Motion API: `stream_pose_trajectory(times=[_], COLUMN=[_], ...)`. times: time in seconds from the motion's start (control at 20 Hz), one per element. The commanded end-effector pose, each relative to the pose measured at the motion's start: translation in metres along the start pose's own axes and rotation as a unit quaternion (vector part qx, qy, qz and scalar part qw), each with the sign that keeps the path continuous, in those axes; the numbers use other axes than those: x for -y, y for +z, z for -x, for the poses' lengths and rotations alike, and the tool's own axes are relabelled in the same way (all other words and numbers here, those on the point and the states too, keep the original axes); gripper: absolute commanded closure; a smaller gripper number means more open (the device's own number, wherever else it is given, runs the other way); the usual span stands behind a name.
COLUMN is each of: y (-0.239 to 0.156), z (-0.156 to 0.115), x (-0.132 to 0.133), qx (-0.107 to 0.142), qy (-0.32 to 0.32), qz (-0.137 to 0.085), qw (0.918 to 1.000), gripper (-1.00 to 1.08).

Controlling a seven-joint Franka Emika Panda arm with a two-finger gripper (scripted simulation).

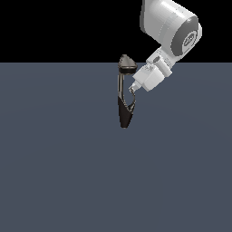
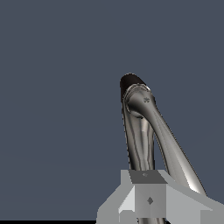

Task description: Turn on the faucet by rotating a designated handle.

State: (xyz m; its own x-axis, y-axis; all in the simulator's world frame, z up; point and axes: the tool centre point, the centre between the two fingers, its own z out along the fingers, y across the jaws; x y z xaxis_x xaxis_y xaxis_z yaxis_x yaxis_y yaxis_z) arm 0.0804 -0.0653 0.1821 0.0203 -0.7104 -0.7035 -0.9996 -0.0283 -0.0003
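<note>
Pincer (image 1: 133,87): my arm's white hand reaches down from the exterior view's upper right, its tip at the faucet's right side, between the cone head and the black base. I cannot tell whether the jaws stand wide or narrow; neither view shows the fingertips clearly.

Pincer, wrist view (image 2: 148,201): only the grey block of the hand fills the foreground, with the metal running away beyond it. Whether it touches the metal I cannot say.

Handle (image 1: 132,100): the thin curved grey lever springing from the base on the exterior view's right, just under my pincer tip. In the wrist view I cannot separate it from the stem.

Faucet (image 1: 124,93): upright in the middle of the dark worktop (image 1: 54,172), black tapered base low, slim grey stem up to the cone head.

Faucet, wrist view (image 2: 142,131): polished curved metal, bright highlights along it.

How it will handle, my judgement: rigid metal, fixed in place, not fragile. The lever should swing about its joint rather than lift. Glossy and very slim, so a pinch could slip off.

Where I would take hold: on the lever's outer curve, away from the base, pushing sideways for leverage and keeping off the stem.
</note>
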Motion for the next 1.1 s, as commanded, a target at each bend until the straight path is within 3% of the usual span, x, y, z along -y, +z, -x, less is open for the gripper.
stream_pose_trajectory(times=[0.0,0.2,0.95,1.05], y=[0.0,-0.002,-0.001,-0.003], z=[0.007,0.002,-0.013,-0.002], x=[-0.008,-0.009,-0.059,-0.048], qx=[0.003,-0.001,0.002,0.001], qy=[-0.002,0.0,-0.002,-0.011], qz=[0.004,-0.002,0.003,-0.002], qw=[1.0,1.0,1.0,0.9999], gripper=[1.08,1.08,1.08,1.08])
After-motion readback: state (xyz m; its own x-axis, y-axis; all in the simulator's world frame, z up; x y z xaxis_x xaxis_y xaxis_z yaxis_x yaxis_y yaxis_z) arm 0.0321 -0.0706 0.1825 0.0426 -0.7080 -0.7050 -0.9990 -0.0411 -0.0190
